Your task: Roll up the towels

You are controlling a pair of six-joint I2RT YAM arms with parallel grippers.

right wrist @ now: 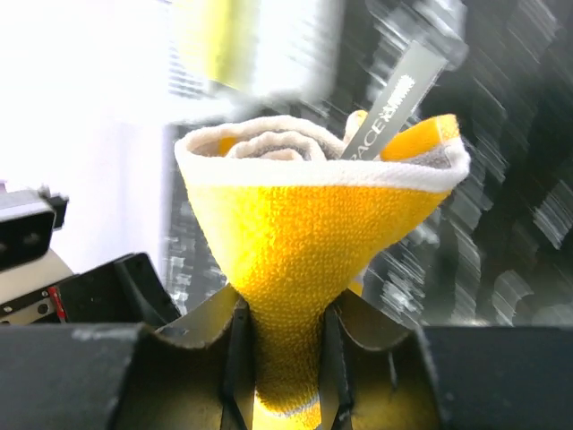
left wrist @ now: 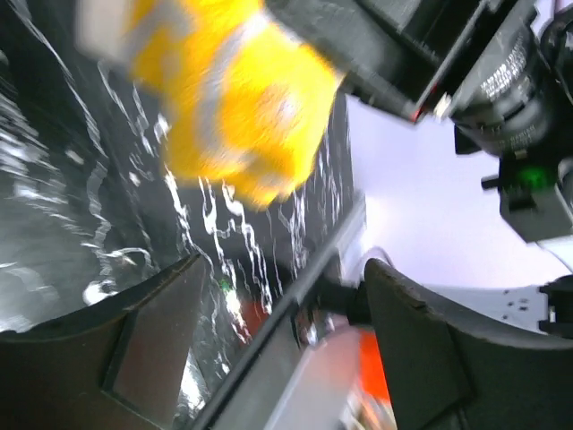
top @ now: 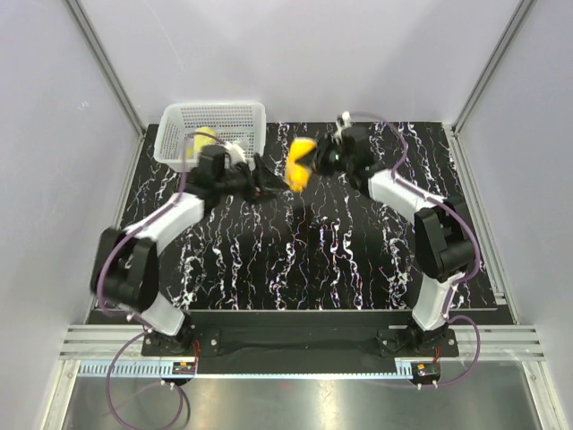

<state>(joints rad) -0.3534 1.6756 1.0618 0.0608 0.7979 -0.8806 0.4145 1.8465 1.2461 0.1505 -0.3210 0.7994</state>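
At upper left the white mesh basket (top: pixel 235 115) holds the pale yellow towel (top: pixel 203 140). Just right of it the left gripper (top: pixel 266 185) stands with jaws apart and empty, beside the orange towel (top: pixel 300 164). That towel hangs above the table (top: pixel 295 260) at upper centre, pinched tight in the right gripper (top: pixel 320 161). A firm pinch should stop the roll unwinding. The left arm likely blocks the way to the basket.

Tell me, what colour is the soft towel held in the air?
Bright orange-yellow cloth towel with a whitish rim, clearest in the right wrist view.
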